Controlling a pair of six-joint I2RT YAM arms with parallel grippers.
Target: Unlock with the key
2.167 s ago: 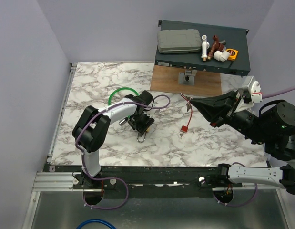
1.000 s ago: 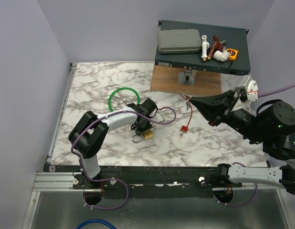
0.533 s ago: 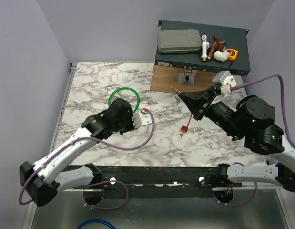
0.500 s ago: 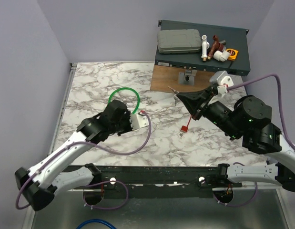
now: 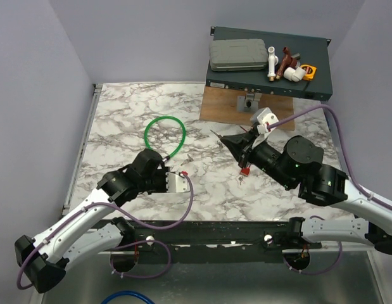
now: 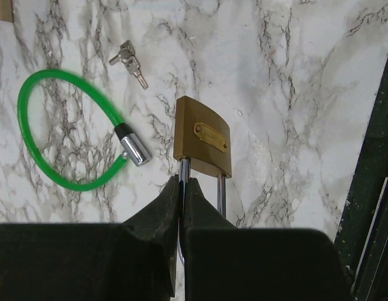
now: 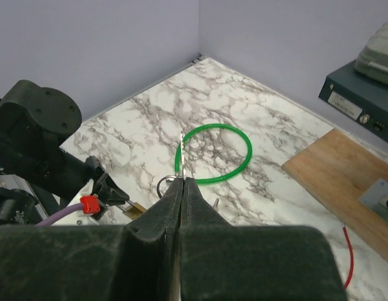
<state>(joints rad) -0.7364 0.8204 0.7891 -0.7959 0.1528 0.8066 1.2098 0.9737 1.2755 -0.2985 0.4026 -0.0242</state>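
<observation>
My left gripper (image 6: 183,183) is shut on one leg of the silver shackle of a brass padlock (image 6: 202,144). The padlock hangs above the marble table (image 6: 294,94). In the top view the left gripper (image 5: 165,172) is at the near left centre, and the padlock is hidden under it. My right gripper (image 7: 182,180) is shut on the key (image 7: 181,150), whose thin metal blade pokes out past the fingertips. In the top view the right gripper (image 5: 226,140) is mid-table, and a red cord and tag (image 5: 244,166) lie on the table below it. The two grippers are apart.
A green cable loop (image 5: 164,135) lies on the marble, its silver end (image 6: 136,150) near the padlock. A small bunch of spare keys (image 6: 130,59) lies beyond it. A wooden board (image 5: 246,104) and a dark box (image 5: 268,60) carrying a grey case and pipe fittings stand at the back right.
The left arm has lifted the padlock off the table and drawn back toward the near left. The right gripper has swung left toward the table's middle with the key.
</observation>
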